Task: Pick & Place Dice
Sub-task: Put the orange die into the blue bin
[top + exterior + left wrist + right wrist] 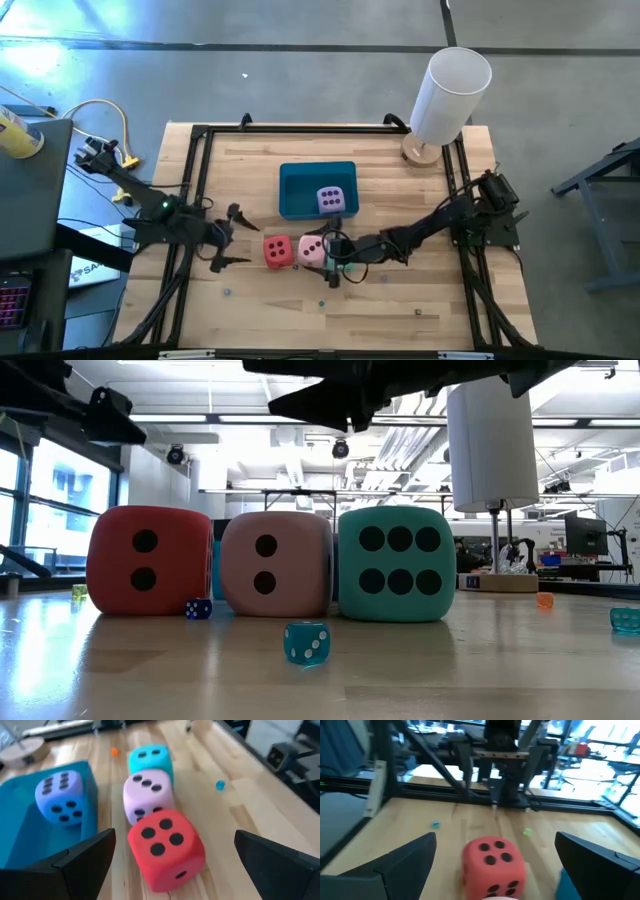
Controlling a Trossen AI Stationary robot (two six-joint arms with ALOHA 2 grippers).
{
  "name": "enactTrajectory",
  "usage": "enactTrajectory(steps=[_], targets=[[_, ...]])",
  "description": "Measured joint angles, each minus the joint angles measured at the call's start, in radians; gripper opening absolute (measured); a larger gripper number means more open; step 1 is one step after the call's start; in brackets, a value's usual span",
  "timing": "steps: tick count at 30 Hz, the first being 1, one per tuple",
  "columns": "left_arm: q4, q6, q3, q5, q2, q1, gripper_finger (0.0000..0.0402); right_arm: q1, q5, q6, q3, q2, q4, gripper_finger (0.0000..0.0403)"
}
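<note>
Small blue bead die: nearest the low camera, lying on the table in front of the row of dice, apart from them.
Dark blue bead: on the table just before the gap between the red and pink dice.
Red die: on the table, leftmost of a close row of three; in the low view it shows two dots, in the left wrist view four on top.
Pink die: middle of the row, touching or just beside the red die.
Teal die: right end of the row in the low view, six dots facing the camera; in the high view it is hidden under the right gripper.
Left gripper: left of the red die, near it but not touching; fingers spread wide, nothing between them.
Right gripper: over the right end of the row, above the teal die; fingers spread wide, no grip seen.
Blue tray: beyond the row, toward the table's far side.
Purple die: resting inside the blue tray, at its right part.
White cylinder: upright at the far right corner of the table, well apart from the dice.
</note>
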Motion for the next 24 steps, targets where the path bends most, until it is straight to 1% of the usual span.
enactTrajectory(steps=[5, 11, 13, 18, 21, 24], targets=[[-0.001, -0.137, 0.005, -0.164, 0.085, -0.122, 0.0399, 0.014, -0.069, 0.003, 0.000, 0.000, 0.000, 0.0400], [0.001, -0.287, 0.006, -0.433, 0.142, -0.292, 0.0399, 0.031, -0.074, 0.004, 0.000, 0.000, 0.001, 0.0400], [0.000, -0.332, 0.006, -0.504, 0.160, -0.339, 0.0399, 0.035, -0.073, 0.004, 0.000, 0.000, 0.000, 0.0400], [0.000, -0.418, 0.006, -0.597, 0.223, -0.405, 0.0399, 0.038, -0.072, 0.005, 0.000, 0.000, 0.015, 0.0400], [-0.001, -0.436, 0.005, -0.623, 0.269, -0.410, 0.0399, 0.038, -0.070, 0.005, 0.000, 0.000, 0.015, 0.0400], [-0.001, -0.453, 0.005, -0.623, 0.319, -0.398, 0.0399, 0.034, -0.070, 0.002, 0.000, 0.000, 0.015, 0.0400]])
